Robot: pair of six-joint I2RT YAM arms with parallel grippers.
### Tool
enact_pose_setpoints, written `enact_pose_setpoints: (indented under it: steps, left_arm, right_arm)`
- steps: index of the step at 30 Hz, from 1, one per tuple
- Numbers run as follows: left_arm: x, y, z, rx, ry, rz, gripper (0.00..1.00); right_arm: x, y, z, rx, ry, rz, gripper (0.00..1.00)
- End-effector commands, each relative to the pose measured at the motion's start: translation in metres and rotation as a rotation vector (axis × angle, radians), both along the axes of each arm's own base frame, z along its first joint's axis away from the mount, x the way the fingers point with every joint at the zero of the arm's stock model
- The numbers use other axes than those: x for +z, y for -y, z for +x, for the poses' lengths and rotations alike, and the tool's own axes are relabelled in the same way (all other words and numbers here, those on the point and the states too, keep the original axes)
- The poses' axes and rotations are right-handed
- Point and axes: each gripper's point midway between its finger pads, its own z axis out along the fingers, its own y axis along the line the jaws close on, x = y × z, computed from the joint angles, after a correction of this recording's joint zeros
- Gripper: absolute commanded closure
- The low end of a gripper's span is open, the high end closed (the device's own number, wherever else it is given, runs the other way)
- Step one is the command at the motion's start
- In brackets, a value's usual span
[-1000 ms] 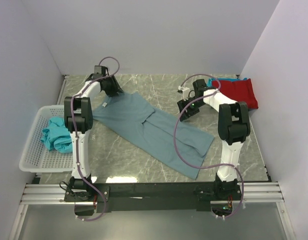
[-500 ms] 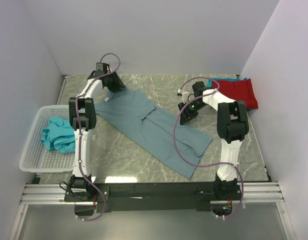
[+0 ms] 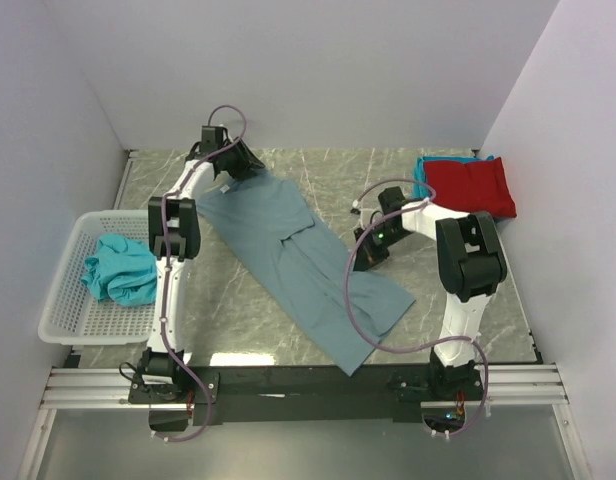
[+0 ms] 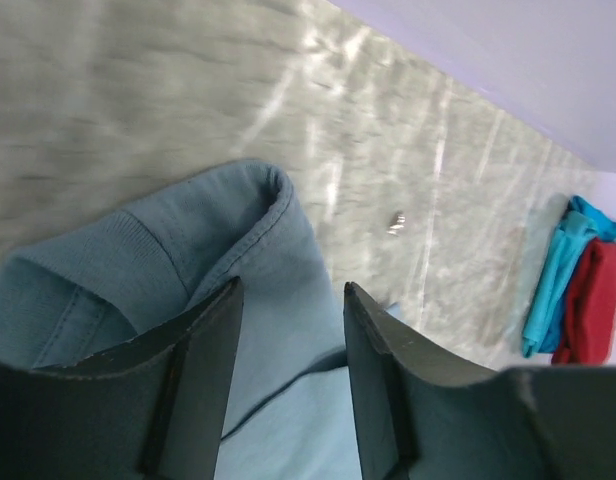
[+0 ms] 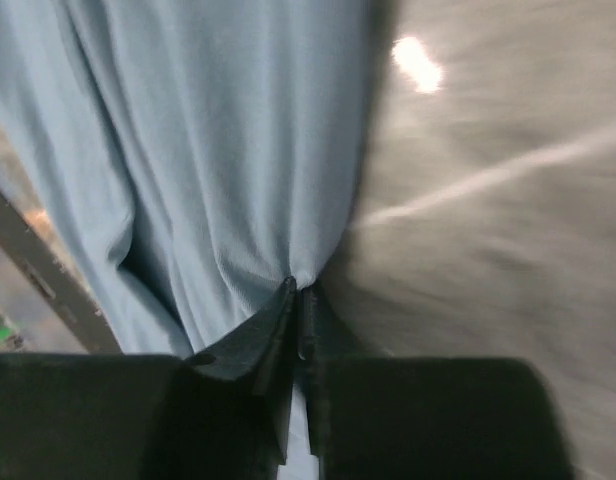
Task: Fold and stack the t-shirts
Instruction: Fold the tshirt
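The large blue-grey t-shirt (image 3: pixel 298 260) lies slantwise on the table, collar at the back left, hem near the front. My left gripper (image 3: pixel 240 160) hovers at the collar end. In the left wrist view its fingers (image 4: pixel 203 330) stand apart over the fabric (image 4: pixel 188 260), gripper (image 4: pixel 288 290) open. My right gripper (image 3: pixel 366 255) is at the shirt's right edge; it (image 5: pixel 296 288) is shut, pinching a pucker of the blue-grey cloth (image 5: pixel 218 150). A folded red t-shirt (image 3: pixel 473 185) rests on a teal t-shirt (image 3: pixel 421 175) at the back right.
A white basket (image 3: pixel 68 300) stands at the left table edge with a crumpled teal t-shirt (image 3: pixel 118 270) inside. White walls close in the table at the back and both sides. The red and teal stack (image 4: pixel 593 300) also shows in the left wrist view.
The right gripper has closed on the shirt's right edge and pulled it inward. The shirt has swung, hem nearer the front. The left gripper moved back and right at the collar.
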Motion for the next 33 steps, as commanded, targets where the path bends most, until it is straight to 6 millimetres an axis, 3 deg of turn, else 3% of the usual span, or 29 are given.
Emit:
enact_pose_setpoints:
  steps: [1,5,7,8,9,10,12,13,14,15,16,17,18,19,20,22,23,24,25,26,27,28,29,30,31,32,33]
  left_arm:
    - [0.002,0.016,0.008,-0.008,0.035,-0.04,0.48]
    - [0.021,0.034,0.009,-0.042,0.082,-0.067,0.44]
    - [0.029,0.039,0.01,-0.047,0.095,-0.081,0.42]
    - [0.036,0.04,0.011,-0.046,0.108,-0.082,0.42]
    - [0.042,0.037,0.012,-0.046,0.122,-0.062,0.41]
    - [0.048,0.032,0.014,-0.037,0.133,-0.034,0.41]
    - [0.078,0.015,0.023,0.017,0.207,0.068,0.37]
    - [0.086,0.008,0.022,0.008,0.238,0.132,0.35]
    - [0.122,-0.002,0.023,0.043,0.305,0.179,0.29]
    - [0.127,-0.009,0.02,0.037,0.329,0.237,0.27]
    - [0.146,-0.015,0.019,0.047,0.373,0.266,0.25]
    - [0.191,-0.023,0.012,0.079,0.448,0.299,0.21]
    - [0.195,-0.031,0.006,0.072,0.463,0.346,0.2]
    - [0.235,-0.035,-0.005,0.087,0.527,0.36,0.18]
    - [0.247,-0.04,-0.011,0.094,0.547,0.374,0.18]
    - [0.254,-0.045,-0.027,0.083,0.547,0.386,0.18]
    - [0.286,-0.046,-0.044,0.087,0.598,0.374,0.18]
    - [0.268,-0.045,-0.056,0.057,0.56,0.366,0.18]
    - [0.295,-0.046,-0.077,0.057,0.606,0.354,0.19]
    - [0.297,-0.046,-0.089,0.047,0.612,0.349,0.19]
    - [0.271,-0.044,-0.103,0.017,0.57,0.346,0.19]
    - [0.268,-0.042,-0.116,0.0,0.569,0.342,0.19]
    - [0.29,-0.044,-0.141,-0.001,0.62,0.336,0.19]
    - [0.256,-0.045,-0.157,-0.024,0.558,0.348,0.19]
    - [0.25,-0.045,-0.171,-0.035,0.546,0.347,0.19]
    - [0.264,-0.047,-0.194,-0.035,0.582,0.347,0.19]
    - [0.23,-0.047,-0.212,-0.06,0.518,0.35,0.19]
  right_arm:
    - [0.005,-0.017,-0.029,0.029,-0.029,-0.002,0.86]
    - [0.005,-0.029,-0.04,0.074,-0.025,-0.011,0.78]
    - [0.007,-0.027,-0.031,0.064,-0.001,-0.035,0.74]
    - [0.012,-0.025,-0.023,0.056,0.031,-0.046,0.72]
    - [0.015,-0.016,-0.011,0.028,0.068,-0.074,0.63]
    - [0.027,-0.015,0.009,0.011,0.127,-0.074,0.59]
    - [0.036,-0.009,0.033,-0.005,0.185,-0.086,0.55]
    - [0.052,-0.014,0.054,-0.006,0.236,-0.072,0.53]
    - [0.047,-0.018,0.063,-0.008,0.22,-0.067,0.54]
    - [0.049,-0.023,0.071,-0.012,0.221,-0.052,0.53]
    - [0.067,-0.034,0.091,-0.017,0.259,-0.006,0.54]
    - [0.057,-0.041,0.099,-0.039,0.219,0.01,0.54]
    - [0.058,-0.047,0.107,-0.052,0.213,0.032,0.53]
    - [0.07,-0.054,0.126,-0.07,0.253,0.066,0.53]
    - [0.058,-0.061,0.132,-0.122,0.197,0.073,0.52]
    - [0.063,-0.074,0.156,-0.173,0.215,0.116,0.5]
    - [0.052,-0.08,0.16,-0.223,0.168,0.126,0.49]
    - [0.05,-0.084,0.166,-0.242,0.165,0.135,0.48]
    - [0.054,-0.092,0.175,-0.256,0.188,0.151,0.48]
    - [0.042,-0.099,0.177,-0.286,0.156,0.139,0.47]
    - [0.04,-0.104,0.18,-0.298,0.154,0.137,0.47]
    - [0.042,-0.11,0.185,-0.304,0.16,0.142,0.47]
    - [0.035,-0.117,0.183,-0.304,0.14,0.138,0.47]
    - [0.033,-0.12,0.184,-0.309,0.136,0.135,0.47]
    - [0.034,-0.125,0.184,-0.302,0.138,0.139,0.47]
    - [0.027,-0.129,0.182,-0.297,0.125,0.134,0.47]
    - [0.025,-0.132,0.18,-0.294,0.12,0.132,0.48]
